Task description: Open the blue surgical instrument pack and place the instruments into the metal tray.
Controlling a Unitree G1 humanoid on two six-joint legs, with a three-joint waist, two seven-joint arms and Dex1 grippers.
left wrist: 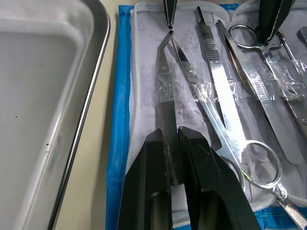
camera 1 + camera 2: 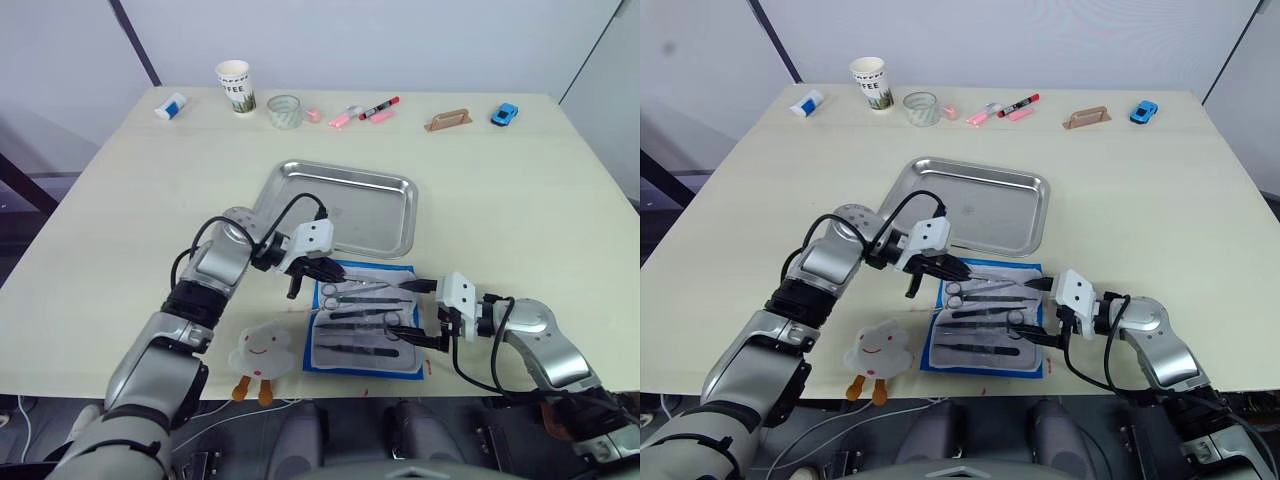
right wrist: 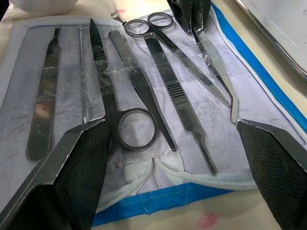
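A flat blue fabric surgical instrument pack point(image 2: 365, 330) lies unfolded near the front edge of a pale wooden table point(image 2: 520, 210), its grey-white lining up and a row of slim metal instruments point(image 3: 144, 91) laid side by side under clear retaining strips: ring-handled scissors, flat forceps and thinner probes. The left gripper point(image 1: 173, 158) has its two black fingers pinched on the handle of one bent, silver instrument point(image 1: 167, 86) at the pack's edge nearest the tray, apparently the first to be drawn out, since it is the shortest carry from there. The right gripper point(image 3: 177, 158) rests at the opposite end of the pack with its fingers spread wide, one over the instruments and the other near the pack's blue border, most likely steadying the fabric so it will not drag along when a tool is pulled free of its strip. Just beyond the pack, toward the table's middle, a shiny shallow rectangular stainless steel tray point(image 2: 300, 180) with rounded corners sits with nothing in it, so the transfer appears to be at its start. A white plush toy point(image 2: 262, 350) lies at the front edge beside the pack, and along the far edge stand a paper coffee cup point(image 2: 235, 86), a small glass jar point(image 2: 285, 111), pink and red markers point(image 2: 365, 111) and a blue toy car point(image 2: 504, 113).
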